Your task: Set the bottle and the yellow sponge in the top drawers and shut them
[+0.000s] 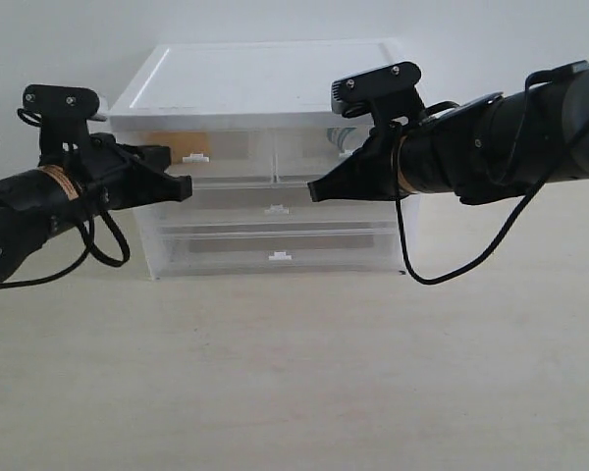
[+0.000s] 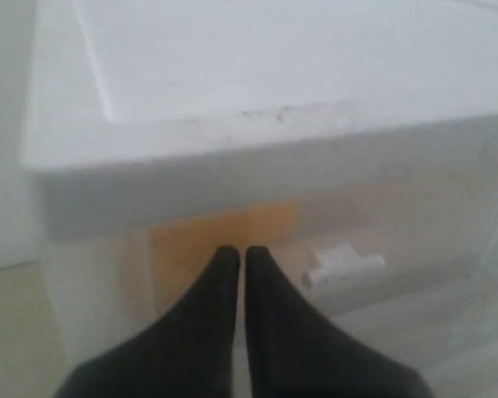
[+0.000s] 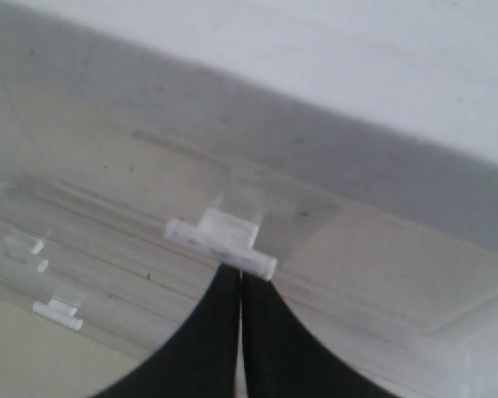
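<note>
The yellow sponge (image 1: 162,144) lies inside the left top drawer (image 1: 226,149) and shows as an orange patch (image 2: 201,240) through the drawer's translucent front. A small teal-and-white piece of the bottle (image 1: 346,138) shows through the right top drawer (image 1: 304,149); my right arm hides the rest. Both drawers sit flush with the cabinet front. My left gripper (image 1: 187,186) is shut and empty, its tips (image 2: 235,251) close to the left drawer's front beside the white handle (image 2: 345,267). My right gripper (image 1: 313,193) is shut and empty, with its tips (image 3: 238,272) just short of the right drawer's handle (image 3: 222,240).
The white cabinet (image 1: 265,74) stands at the back of the pale table, against a white wall. Below the top pair are two full-width drawers with white handles (image 1: 277,209) (image 1: 278,257). A black cable (image 1: 442,265) hangs from my right arm.
</note>
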`<act>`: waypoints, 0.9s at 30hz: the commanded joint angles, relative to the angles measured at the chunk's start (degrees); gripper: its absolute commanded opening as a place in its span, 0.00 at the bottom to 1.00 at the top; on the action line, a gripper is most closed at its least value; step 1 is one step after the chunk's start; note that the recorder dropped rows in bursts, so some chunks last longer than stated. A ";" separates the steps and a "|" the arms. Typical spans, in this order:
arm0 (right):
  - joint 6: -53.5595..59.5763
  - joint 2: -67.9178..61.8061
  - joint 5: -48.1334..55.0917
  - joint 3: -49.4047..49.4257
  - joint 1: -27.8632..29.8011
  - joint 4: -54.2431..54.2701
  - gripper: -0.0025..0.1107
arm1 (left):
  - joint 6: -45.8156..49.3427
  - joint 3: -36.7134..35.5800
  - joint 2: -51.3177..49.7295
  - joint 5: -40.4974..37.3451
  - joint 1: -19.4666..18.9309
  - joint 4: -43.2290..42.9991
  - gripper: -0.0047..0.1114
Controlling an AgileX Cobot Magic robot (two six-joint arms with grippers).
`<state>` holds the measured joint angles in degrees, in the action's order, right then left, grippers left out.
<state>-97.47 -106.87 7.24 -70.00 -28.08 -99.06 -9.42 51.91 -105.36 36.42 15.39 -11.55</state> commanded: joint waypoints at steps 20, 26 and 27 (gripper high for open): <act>-5.45 33.21 -6.04 21.39 0.77 -0.29 0.02 | -11.84 -16.01 25.84 4.25 -0.92 -7.91 0.07; -8.83 55.30 -8.52 32.05 0.77 -0.29 0.02 | -17.50 -26.90 50.06 3.82 -0.92 -16.73 0.07; -9.06 60.67 -9.65 33.85 0.77 -0.20 0.02 | -20.11 -28.85 55.13 3.82 -0.92 -16.73 0.07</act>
<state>-105.64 -52.99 -0.92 -38.62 -27.52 -99.06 -26.36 25.53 -56.67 39.84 14.46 -27.75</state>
